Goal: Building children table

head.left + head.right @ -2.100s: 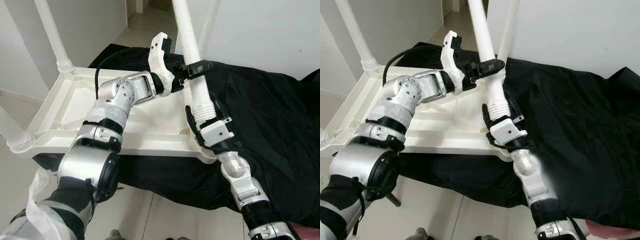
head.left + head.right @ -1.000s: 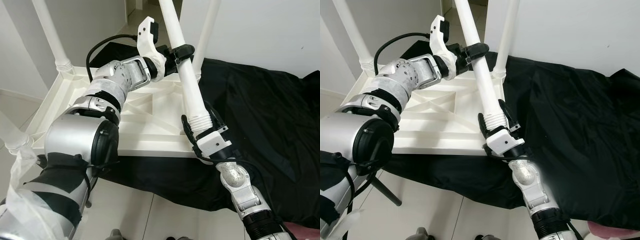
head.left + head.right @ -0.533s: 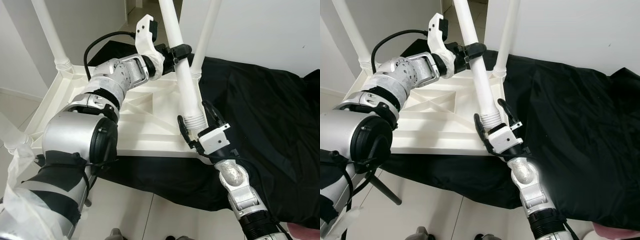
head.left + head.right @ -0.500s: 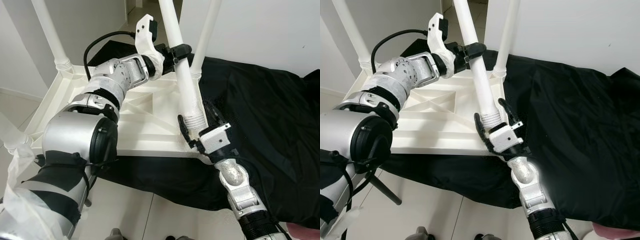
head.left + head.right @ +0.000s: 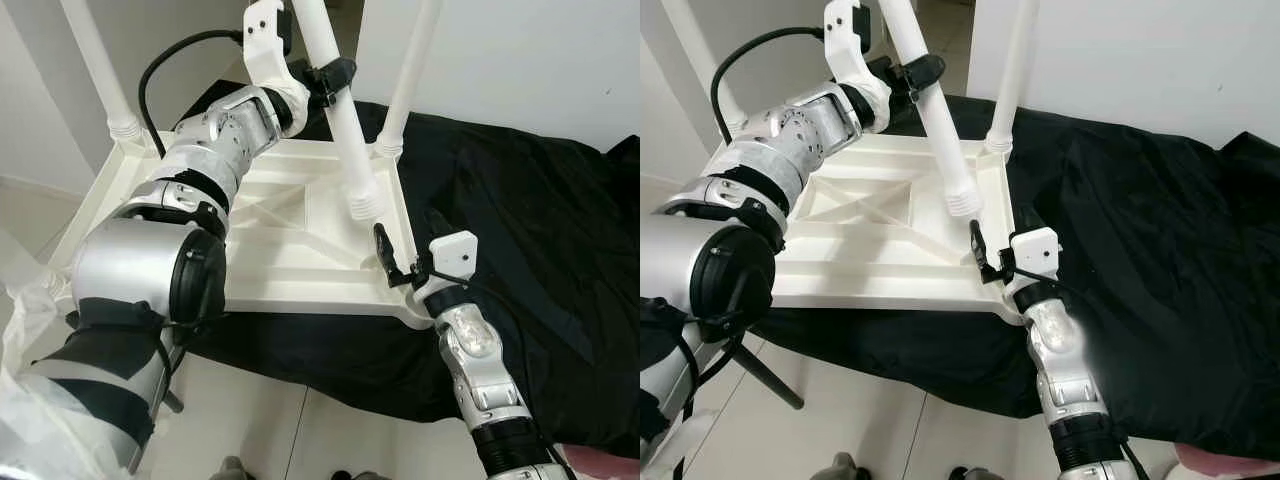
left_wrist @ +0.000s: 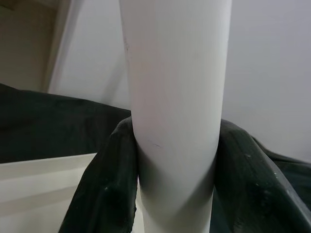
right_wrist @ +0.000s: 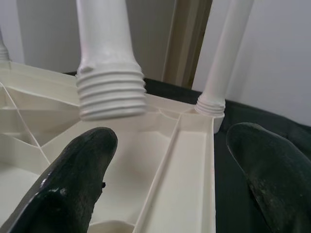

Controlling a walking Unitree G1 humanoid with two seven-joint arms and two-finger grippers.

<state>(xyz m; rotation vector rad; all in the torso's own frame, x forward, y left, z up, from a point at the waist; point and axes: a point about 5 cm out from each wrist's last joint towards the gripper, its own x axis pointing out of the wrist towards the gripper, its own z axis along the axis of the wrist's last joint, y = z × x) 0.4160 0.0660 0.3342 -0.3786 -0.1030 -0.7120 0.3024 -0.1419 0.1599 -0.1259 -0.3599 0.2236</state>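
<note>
Over a black cloth [image 5: 520, 220] by a white wall, our left gripper [image 5: 328, 82] clamps the loose leg [image 5: 345, 150] above the upturned table [image 5: 280, 250], right gripper [image 5: 405, 262] open and empty; we should seat its threads squarely in the near corner socket [image 5: 415, 305].

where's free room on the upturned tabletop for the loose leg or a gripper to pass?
Free: the ribbed recess of the tabletop, between the left arm and the loose leg. Also the black cloth beyond the right gripper. Crowded: the near right corner, where that open gripper sits under the leg's threaded end, and up the leg, where the left gripper clamps it.
</note>
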